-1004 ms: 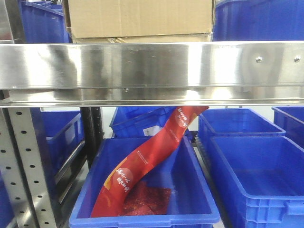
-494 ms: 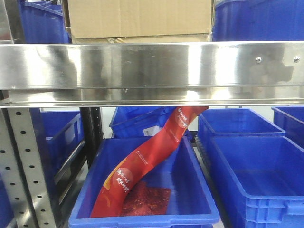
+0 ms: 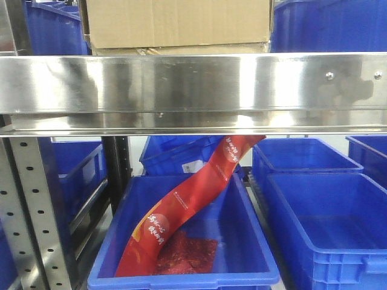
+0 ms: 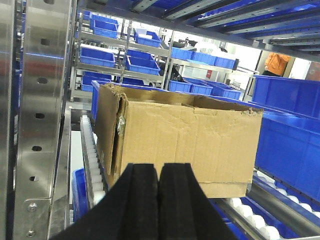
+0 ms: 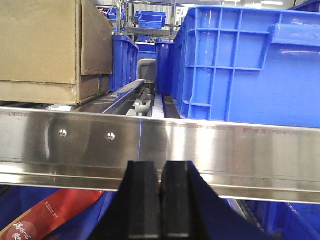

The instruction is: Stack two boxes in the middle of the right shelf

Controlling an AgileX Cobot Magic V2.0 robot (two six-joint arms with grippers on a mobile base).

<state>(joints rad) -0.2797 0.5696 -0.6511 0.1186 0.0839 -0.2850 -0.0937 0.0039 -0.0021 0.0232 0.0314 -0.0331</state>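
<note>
The large box (image 4: 180,145) sits on the shelf (image 3: 193,81), dead ahead of the closed, empty left pincer (image 4: 159,200), its long side across the frame, while the right pincer (image 5: 161,200) (also closed, empty) has it at upper left; all three views show the thin box (image 3: 181,50) under it.

2 stacked boxes (image 3: 178,24) on shelf (image 3: 193,84)

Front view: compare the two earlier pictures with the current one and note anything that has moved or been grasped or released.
Nothing visibly changed. The boxes sit stacked on the shelf, and the red packet leans in the bin below, exactly as before.
</note>
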